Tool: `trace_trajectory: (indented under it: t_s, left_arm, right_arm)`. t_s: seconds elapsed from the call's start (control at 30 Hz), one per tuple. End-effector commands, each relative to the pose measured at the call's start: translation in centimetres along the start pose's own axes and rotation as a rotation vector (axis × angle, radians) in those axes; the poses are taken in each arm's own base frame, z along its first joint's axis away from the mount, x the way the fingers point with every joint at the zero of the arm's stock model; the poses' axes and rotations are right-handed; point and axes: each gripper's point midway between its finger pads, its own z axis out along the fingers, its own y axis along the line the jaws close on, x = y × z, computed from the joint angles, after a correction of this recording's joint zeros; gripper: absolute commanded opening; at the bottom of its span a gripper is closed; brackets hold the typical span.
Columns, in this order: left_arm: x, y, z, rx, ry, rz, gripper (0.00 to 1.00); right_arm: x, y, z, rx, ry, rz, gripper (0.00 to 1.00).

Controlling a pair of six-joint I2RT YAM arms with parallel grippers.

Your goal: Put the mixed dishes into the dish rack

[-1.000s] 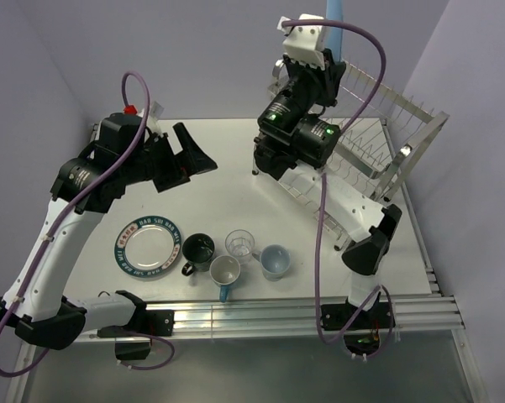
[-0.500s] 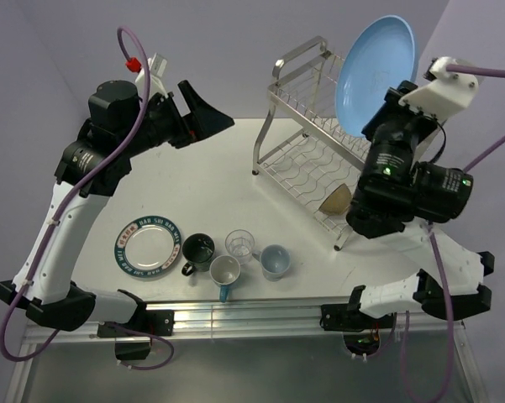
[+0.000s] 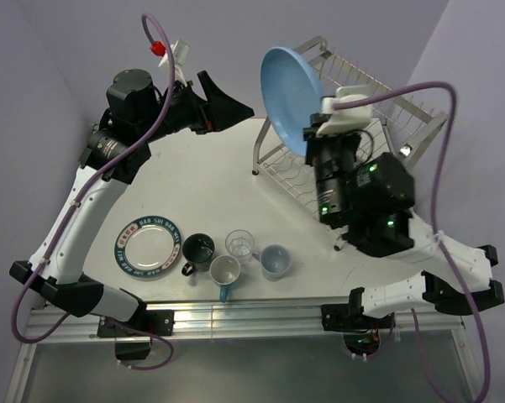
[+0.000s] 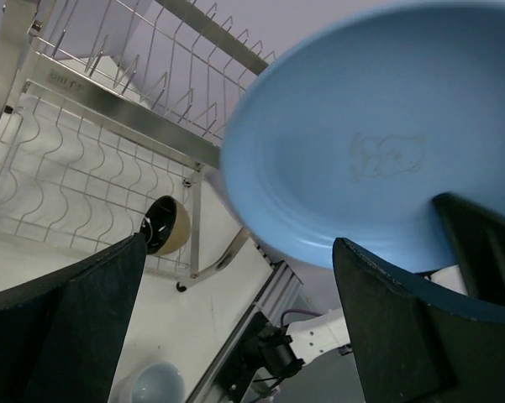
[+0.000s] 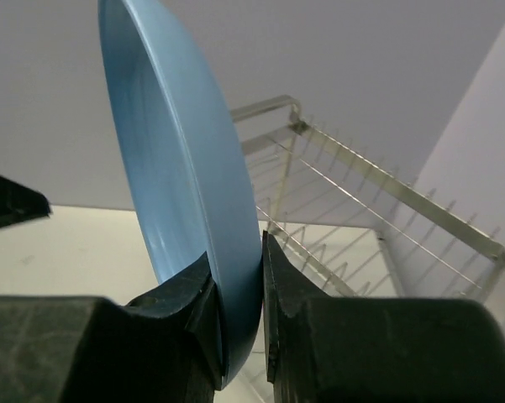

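Light-blue plate (image 4: 378, 151) — left rim blurred, top cut by the frame, centre mark illegible, lower edge hidden in the right gripper (image 5: 238, 277); dish rack (image 3: 386, 92) partly masked by both

Top view overhead, facing down on table (image 3: 214, 189); wrist views close, both sharing plate (image 4: 378, 151), rack (image 4: 109, 101).

dish rack (image 3: 281, 164) far-right on desk (image 3: 193, 185) | bowl (image 4: 166, 225) in its lower tier | large plate (image 3: 290, 88) aloft at its left | smaller plate (image 3: 149, 245) near-left
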Motion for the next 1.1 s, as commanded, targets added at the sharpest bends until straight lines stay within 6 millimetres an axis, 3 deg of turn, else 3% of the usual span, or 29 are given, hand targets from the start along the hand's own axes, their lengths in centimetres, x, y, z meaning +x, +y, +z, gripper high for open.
trace_trajectory:
  t_s: [0.0, 0.1, 0.13, 0.2, 0.23, 0.4, 0.63, 0.73, 0.9, 1.07]
  left_arm:
    - [-2.0, -3.3, -1.3, 0.086, -0.054, 0.114, 0.99]
    - [-1.7, -3.9, -2.0, 0.110, -0.047, 0.167, 0.99]
    - [-1.6, -4.1, -2.2, 0.125, -0.044, 0.184, 0.99]
    - [-1.0, -5.6, -3.0, 0.209, -0.022, 0.237, 0.99]
    - [-0.8, -6.1, -3.3, 0.241, -0.011, 0.251, 0.99]
    - [0.6, -8.4, -4.1, 0.395, 0.065, 0.280, 0.98]
    - [0.9, -11.2, -5.9, 0.536, 0.072, 0.304, 0.97]
    - [0.8, -11.9, -6.0, 0.578, 0.089, 0.296, 0.91]
    - [1.1, -13.0, -6.4, 0.660, 0.135, 0.275, 0.69]
    - [2.6, -13.0, -7.0, 0.718, 0.235, 0.236, 0.55]
  right_arm:
    - [-1.9, -2.8, -0.6, -0.153, -0.011, 0.281, 0.00]
    - [-2.4, -3.0, -1.2, -0.217, 0.029, 0.322, 0.00]
    - [-2.6, -1.8, -1.4, -0.282, 0.042, 0.381, 0.00]
    - [-2.1, -1.4, -2.1, -0.376, 0.090, 0.407, 0.00]
    - [-2.0, 0.7, -2.6, -0.484, 0.130, 0.445, 0.00]
    - [0.1, 3.6, -4.9, -0.648, 0.244, 0.450, 0.00]
    - [1.4, 3.7, -6.0, -0.708, 0.273, 0.457, 0.00]
    - [1.6, 4.0, -6.3, -0.723, 0.279, 0.457, 0.00]
    - [1.3, 3.7, -5.9, -0.708, 0.272, 0.484, 0.00]
    - [0.7, 3.3, -5.7, -0.733, 0.257, 0.498, 0.00]
